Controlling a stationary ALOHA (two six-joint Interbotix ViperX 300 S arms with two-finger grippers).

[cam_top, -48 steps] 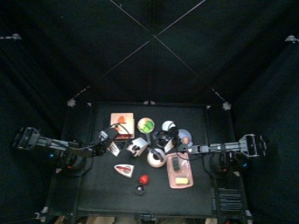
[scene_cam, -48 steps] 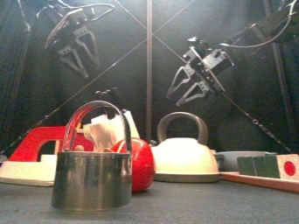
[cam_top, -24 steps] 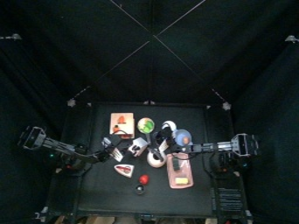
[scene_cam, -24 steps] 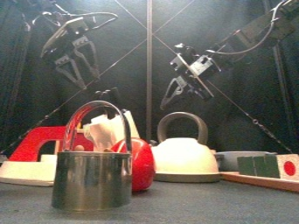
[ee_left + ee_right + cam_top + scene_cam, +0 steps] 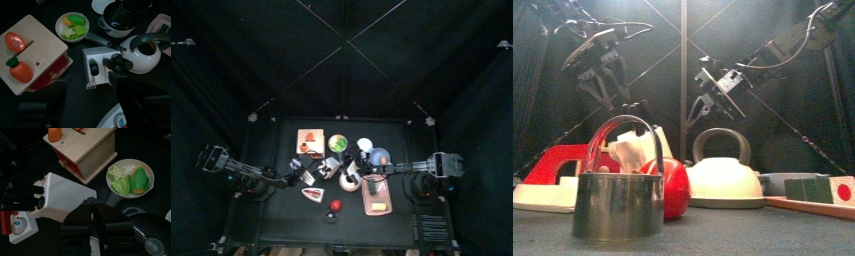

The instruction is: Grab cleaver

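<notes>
My left hand (image 5: 601, 92) hangs released over the white knife block (image 5: 101, 64), to take the black handle (image 5: 95, 68), likely the cleaver's. My right hand (image 5: 93, 205) is clenched, empty.

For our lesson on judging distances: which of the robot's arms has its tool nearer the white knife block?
Left. The left tool hangs open almost straight above the knife block; the right tool is off to one side, closer to the bowl of vegetables.
</notes>
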